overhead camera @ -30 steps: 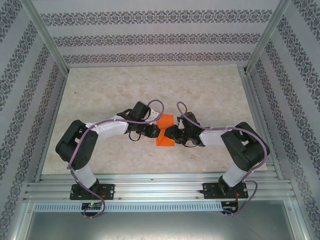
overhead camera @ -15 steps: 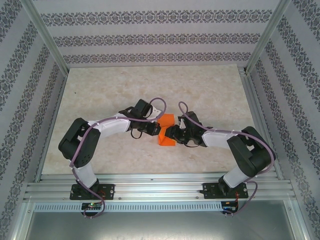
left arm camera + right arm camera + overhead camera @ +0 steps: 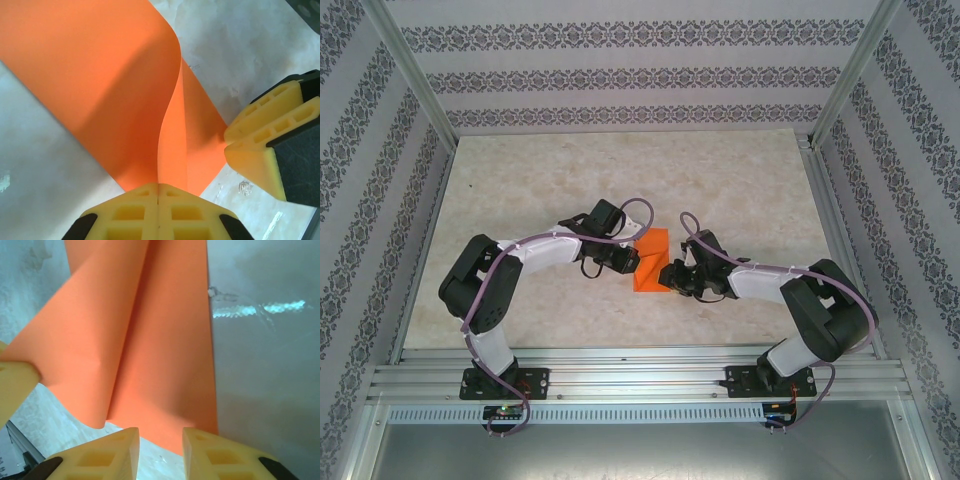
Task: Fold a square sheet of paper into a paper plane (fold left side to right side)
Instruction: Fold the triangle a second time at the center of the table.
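Note:
The square sheet of paper (image 3: 652, 262) is bright orange and lies mid-table, with one side lifted and curling over the rest (image 3: 115, 85). My left gripper (image 3: 158, 186) is shut on the edge of that raised flap, and stands at the sheet's left side (image 3: 632, 262). My right gripper (image 3: 160, 440) is open at the sheet's near right corner (image 3: 670, 276), its yellow fingertips (image 3: 207, 447) apart just short of the paper's edge (image 3: 165, 355), with bare table between them. The right gripper's fingers (image 3: 265, 145) show beside the paper in the left wrist view.
The pale marbled table (image 3: 540, 180) spreads around the sheet, with open room at the back and on both sides. Aluminium frame rails (image 3: 620, 375) run along the near edge, and patterned walls (image 3: 620, 80) close in the space.
The left gripper has stayed almost in place with the pinched flap. The right gripper has drawn back a little towards the near right, off the paper.

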Controlling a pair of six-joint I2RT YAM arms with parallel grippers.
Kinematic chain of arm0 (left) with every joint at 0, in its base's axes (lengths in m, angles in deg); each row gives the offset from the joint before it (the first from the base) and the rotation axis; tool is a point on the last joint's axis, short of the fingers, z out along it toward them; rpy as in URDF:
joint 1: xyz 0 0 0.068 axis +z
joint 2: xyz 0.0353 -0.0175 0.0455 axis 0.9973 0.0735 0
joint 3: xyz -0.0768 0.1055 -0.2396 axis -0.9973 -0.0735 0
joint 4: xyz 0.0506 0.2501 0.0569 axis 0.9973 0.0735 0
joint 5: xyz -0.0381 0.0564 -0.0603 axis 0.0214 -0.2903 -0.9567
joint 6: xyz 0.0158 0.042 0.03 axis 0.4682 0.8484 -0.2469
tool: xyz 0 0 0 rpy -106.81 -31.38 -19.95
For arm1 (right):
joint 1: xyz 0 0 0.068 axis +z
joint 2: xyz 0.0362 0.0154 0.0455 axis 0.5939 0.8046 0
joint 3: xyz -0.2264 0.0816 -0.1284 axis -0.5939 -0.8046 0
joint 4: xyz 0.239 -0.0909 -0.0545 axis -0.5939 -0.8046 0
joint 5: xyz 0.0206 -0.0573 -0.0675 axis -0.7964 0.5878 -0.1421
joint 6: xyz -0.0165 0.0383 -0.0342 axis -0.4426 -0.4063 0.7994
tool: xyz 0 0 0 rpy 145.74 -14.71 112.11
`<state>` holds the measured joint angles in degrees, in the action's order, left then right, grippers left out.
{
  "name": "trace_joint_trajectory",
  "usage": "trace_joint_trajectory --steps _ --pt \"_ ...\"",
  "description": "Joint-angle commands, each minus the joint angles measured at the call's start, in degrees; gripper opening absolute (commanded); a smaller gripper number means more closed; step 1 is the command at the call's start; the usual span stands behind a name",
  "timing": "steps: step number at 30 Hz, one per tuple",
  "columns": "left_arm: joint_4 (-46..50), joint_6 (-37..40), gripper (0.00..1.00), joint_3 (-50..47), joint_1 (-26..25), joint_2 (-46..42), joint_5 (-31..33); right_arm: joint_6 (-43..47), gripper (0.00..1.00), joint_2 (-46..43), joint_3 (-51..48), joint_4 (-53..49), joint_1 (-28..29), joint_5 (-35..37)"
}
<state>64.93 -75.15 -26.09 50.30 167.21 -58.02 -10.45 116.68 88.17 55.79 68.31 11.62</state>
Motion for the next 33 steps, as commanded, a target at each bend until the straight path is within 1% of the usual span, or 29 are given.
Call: trace_joint_trajectory --steps 1,13,19,33 --pt "2.2 2.7 0.06 1.7 1.2 0.5 0.6 1.7 0.26 -0.7 -0.4 -0.7 0.5 1.5" --pt "5.8 6.9 0.07 5.3 1.4 3.4 0.2 3.8 0.18 1.7 1.3 -5.0 1.0 3.2" --pt "7.5 8.7 0.08 7.2 1.9 5.0 -0.2 4.4 0.17 2.3 1.5 -5.8 1.3 3.6" --pt "8.4 9.7 0.08 9.1 2.3 7.5 -0.9 5.7 0.17 3.2 2.3 -7.9 1.7 4.5"
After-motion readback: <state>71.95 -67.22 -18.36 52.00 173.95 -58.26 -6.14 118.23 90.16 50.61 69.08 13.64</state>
